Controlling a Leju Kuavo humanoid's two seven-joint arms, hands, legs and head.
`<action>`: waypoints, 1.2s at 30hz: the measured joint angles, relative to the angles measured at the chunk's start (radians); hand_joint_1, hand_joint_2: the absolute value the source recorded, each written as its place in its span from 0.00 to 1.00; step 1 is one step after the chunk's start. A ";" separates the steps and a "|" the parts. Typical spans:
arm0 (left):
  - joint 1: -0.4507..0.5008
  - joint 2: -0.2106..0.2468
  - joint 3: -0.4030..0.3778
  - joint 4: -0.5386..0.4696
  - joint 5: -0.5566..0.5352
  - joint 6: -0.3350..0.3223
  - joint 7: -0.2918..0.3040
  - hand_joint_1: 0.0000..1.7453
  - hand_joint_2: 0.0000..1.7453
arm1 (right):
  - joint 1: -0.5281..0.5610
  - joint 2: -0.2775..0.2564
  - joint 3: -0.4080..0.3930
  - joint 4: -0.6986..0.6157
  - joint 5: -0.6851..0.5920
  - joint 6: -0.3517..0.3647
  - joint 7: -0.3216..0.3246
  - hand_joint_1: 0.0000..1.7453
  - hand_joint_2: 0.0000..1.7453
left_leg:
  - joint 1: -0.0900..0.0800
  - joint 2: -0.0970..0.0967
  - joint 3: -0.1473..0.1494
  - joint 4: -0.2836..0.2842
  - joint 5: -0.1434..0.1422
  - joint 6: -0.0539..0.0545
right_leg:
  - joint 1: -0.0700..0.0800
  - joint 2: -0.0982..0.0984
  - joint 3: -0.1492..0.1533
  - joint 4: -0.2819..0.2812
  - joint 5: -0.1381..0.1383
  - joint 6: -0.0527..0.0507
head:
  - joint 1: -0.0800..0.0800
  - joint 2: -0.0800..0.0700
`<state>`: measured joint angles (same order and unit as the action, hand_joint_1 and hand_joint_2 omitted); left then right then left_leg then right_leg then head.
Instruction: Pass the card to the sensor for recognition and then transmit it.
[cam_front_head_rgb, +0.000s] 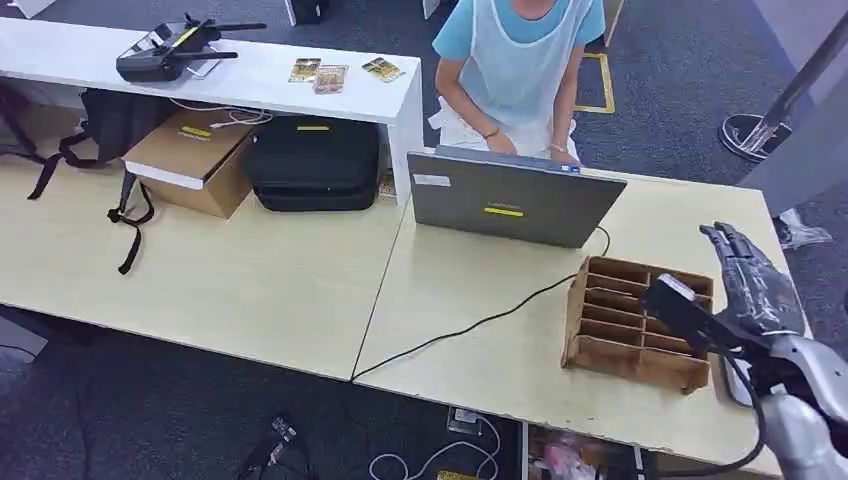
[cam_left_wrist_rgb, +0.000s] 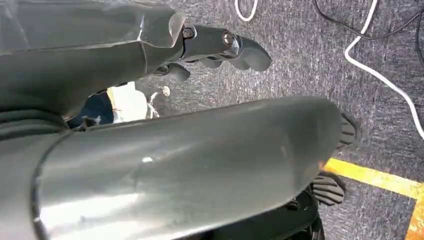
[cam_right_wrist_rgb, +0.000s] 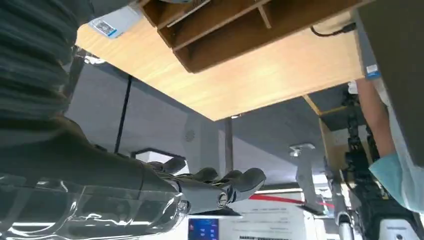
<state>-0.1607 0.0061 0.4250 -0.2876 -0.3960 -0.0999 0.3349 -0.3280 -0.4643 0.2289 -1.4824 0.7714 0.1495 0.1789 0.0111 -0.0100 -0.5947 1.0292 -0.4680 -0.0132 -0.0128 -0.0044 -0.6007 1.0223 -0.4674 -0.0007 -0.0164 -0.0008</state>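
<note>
I have the right hand (cam_front_head_rgb: 745, 275) raised over the wooden rack (cam_front_head_rgb: 634, 322), just past the rack's right end, above the pale table (cam_front_head_rgb: 300, 270). The arm comes up from the lower right corner of the head view, bent at the wrist, and the hand lies flat with its fingers (cam_right_wrist_rgb: 235, 181) stretched out straight and close together, pointing away from me toward the far edge of the table. The thumb sticks out to the side, over the rack's compartments. I see nothing between the fingers or in the palm; the hand is spread flat and empty.

My left hand (cam_left_wrist_rgb: 220, 47) hangs low beside the body, over grey carpet with white cables (cam_left_wrist_rgb: 385, 82) and a strip of yellow tape (cam_left_wrist_rgb: 375, 177). Its fingers are loosely curled at the tips and hold nothing that I can make out.

I cannot pick out a card in either hand. In the right wrist view a thin flat piece shows at the edge inside one compartment of the rack, but I cannot tell if it is the card. A white tag with blue print (cam_right_wrist_rgb: 107, 26) lies on the table just beside the rack.

Behind the rack stands an open grey laptop (cam_front_head_rgb: 512, 195), a black cable (cam_front_head_rgb: 470, 325) running from it across the table, and a person in a blue shirt (cam_front_head_rgb: 520, 70) sits behind the laptop.
</note>
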 joint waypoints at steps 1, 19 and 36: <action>0.000 0.001 0.000 0.000 -0.001 -0.001 0.000 0.00 0.00 | 0.005 0.000 -0.001 0.002 0.000 0.003 0.007 0.00 1.00 | 0.000 0.000 0.000 0.000 0.000 0.000 | 0.000 0.000 0.000 0.000 0.000 0.000 | 0.000 0.000; -0.007 0.003 0.000 0.000 0.001 -0.002 0.000 0.00 0.00 | 0.033 0.000 -0.011 0.029 -0.015 0.051 0.019 0.00 1.00 | 0.000 0.000 0.000 0.000 0.000 0.000 | 0.000 0.001 0.000 0.000 0.000 0.000 | 0.000 0.000; -0.006 0.003 0.000 0.000 0.000 -0.005 0.000 0.00 0.00 | 0.002 0.010 0.019 0.084 -0.001 0.053 0.018 0.00 1.00 | 0.000 0.000 0.000 0.000 0.000 0.000 | 0.000 0.000 0.000 0.000 0.000 0.000 | 0.000 0.000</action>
<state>-0.1666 0.0092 0.4250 -0.2876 -0.3960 -0.1045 0.3349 -0.3256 -0.4543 0.2483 -1.3989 0.7706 0.2026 0.1972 0.0111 -0.0099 -0.5951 1.0292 -0.4680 -0.0132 -0.0128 -0.0040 -0.6008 1.0225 -0.4674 -0.0007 -0.0164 -0.0008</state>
